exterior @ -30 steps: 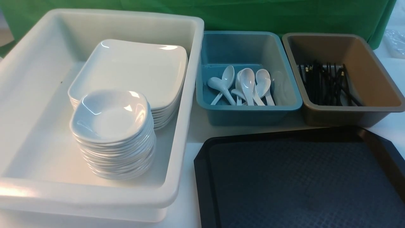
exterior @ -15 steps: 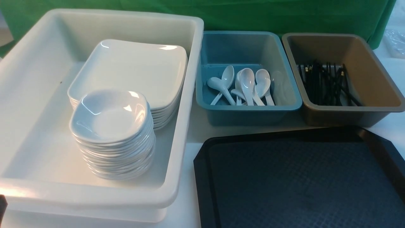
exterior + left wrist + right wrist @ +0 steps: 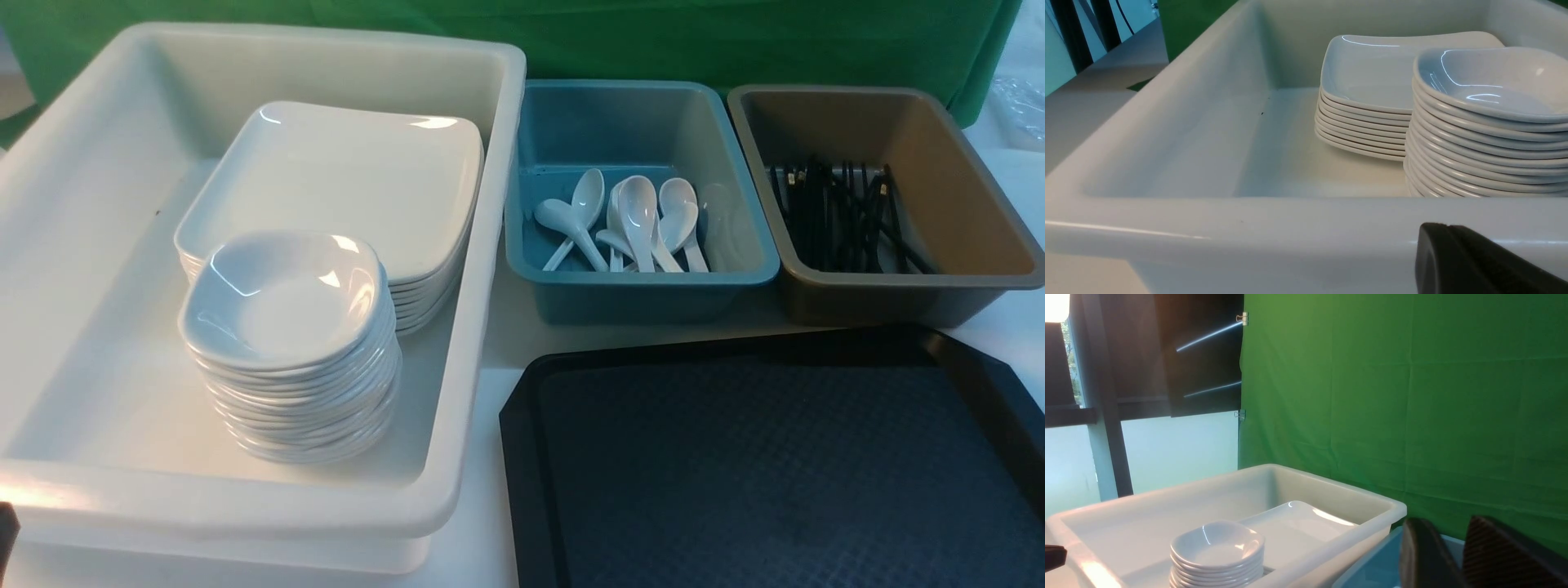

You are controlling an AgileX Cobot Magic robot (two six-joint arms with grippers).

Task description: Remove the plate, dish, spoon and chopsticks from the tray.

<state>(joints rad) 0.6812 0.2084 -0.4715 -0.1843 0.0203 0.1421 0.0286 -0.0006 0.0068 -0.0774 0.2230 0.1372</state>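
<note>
The black tray (image 3: 767,465) lies at the front right with nothing on it. The top plate (image 3: 343,175) sits on a stack of like plates in the white tub (image 3: 457,384), also in the left wrist view (image 3: 1372,69). A stack of small white dishes (image 3: 286,302) stands in front of it. Several white spoons (image 3: 637,216) lie in the blue tub (image 3: 645,282). Black chopsticks (image 3: 841,216) lie in the brown tub (image 3: 898,282). My left gripper (image 3: 1447,225) is shut and empty, just outside the white tub's near wall. My right gripper (image 3: 1447,522) is open and empty, raised near the blue tub.
The three tubs stand side by side along the back, the white one (image 3: 1208,228) filling the left half. A green cloth (image 3: 653,41) hangs behind them. White table (image 3: 482,531) shows between the white tub and the tray.
A dark tip of my left gripper has come into the front view's lower left corner. Nothing else has moved.
</note>
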